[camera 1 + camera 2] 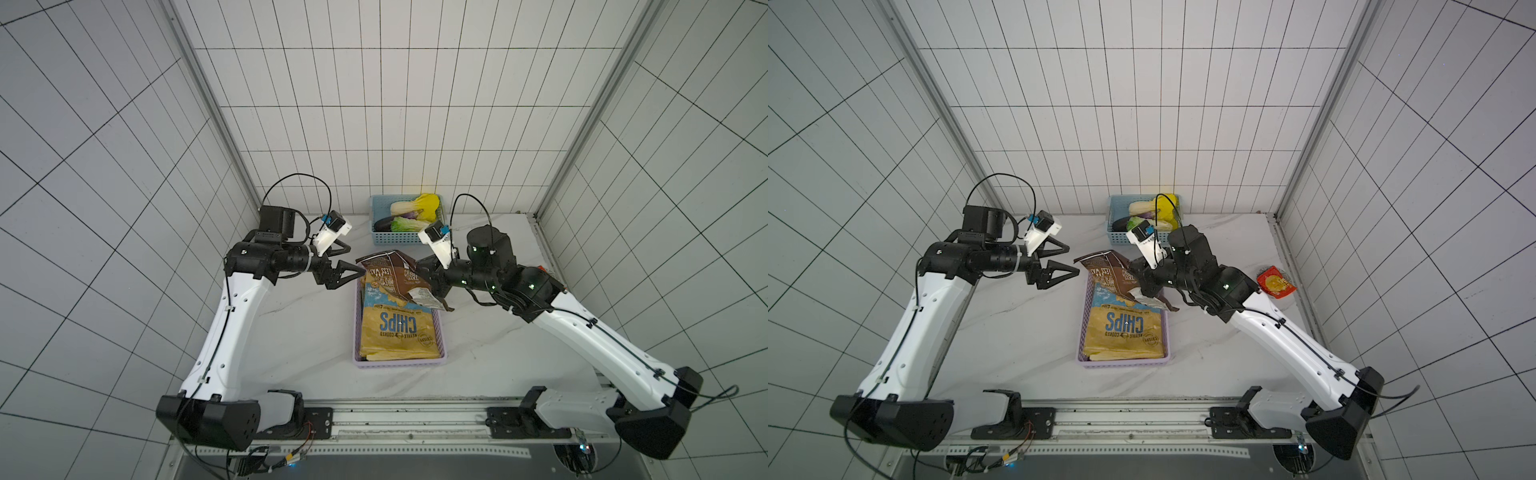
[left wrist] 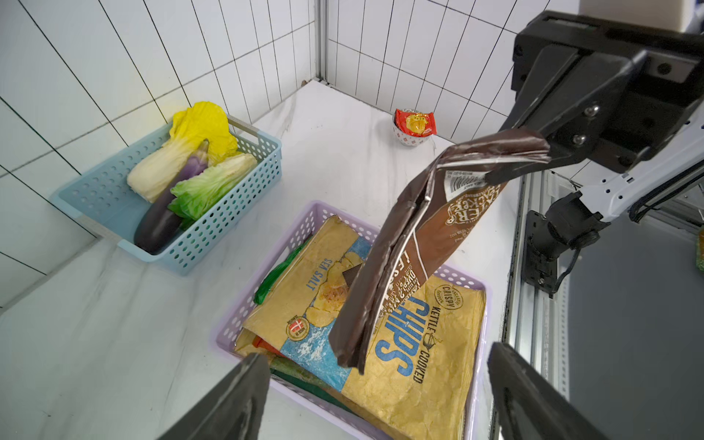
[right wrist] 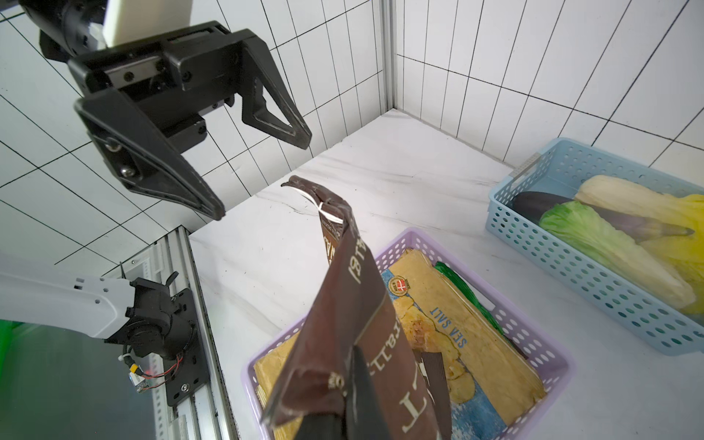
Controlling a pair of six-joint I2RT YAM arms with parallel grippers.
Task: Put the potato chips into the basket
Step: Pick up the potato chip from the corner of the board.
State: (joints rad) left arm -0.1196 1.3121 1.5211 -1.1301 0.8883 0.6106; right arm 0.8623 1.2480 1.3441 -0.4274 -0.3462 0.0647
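Task status: partly complete. The basket (image 1: 399, 363), at frame centre in both top views, already contains the tan CHIPS bag (image 1: 399, 332) stacked on further bags. The dark brown bag (image 1: 395, 276) hangs tilted above the basket's upper end, pinched by the closed right claw (image 2: 522, 156); release is not yet done. The left claw (image 3: 263, 178) stands open and empty, just left of that bag. The table (image 1: 299, 324) is white and marble-patterned; white tiled walls (image 1: 374, 104) enclose it.
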